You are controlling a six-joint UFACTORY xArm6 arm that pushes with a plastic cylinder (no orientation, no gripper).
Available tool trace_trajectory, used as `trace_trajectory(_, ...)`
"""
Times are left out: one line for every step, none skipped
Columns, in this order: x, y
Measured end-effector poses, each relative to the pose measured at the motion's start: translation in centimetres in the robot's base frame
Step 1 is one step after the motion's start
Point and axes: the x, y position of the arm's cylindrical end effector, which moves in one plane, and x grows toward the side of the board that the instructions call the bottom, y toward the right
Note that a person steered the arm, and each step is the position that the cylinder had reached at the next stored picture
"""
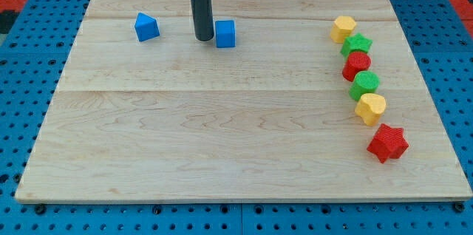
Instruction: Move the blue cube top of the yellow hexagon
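The blue cube (225, 34) sits near the view's top, a little left of centre. My tip (203, 38) stands right beside the cube's left side, touching or nearly touching it. The yellow hexagon (343, 28) lies at the view's upper right, at the head of a column of blocks, well to the right of the cube.
A blue triangular block (146, 26) lies left of my tip. Below the yellow hexagon run a green star (358, 44), a red block (357, 65), a green block (364, 85), a yellow heart-like block (370, 109) and a red star (387, 142). The wooden board (222, 139) rests on blue pegboard.
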Motion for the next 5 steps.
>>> trace_trajectory(-0.3,4.2)
trace_trajectory(-0.2,5.7)
trace_trajectory(-2.5,9.3)
trace_trajectory(-4.5,15.7)
trace_trajectory(-4.6,17.1)
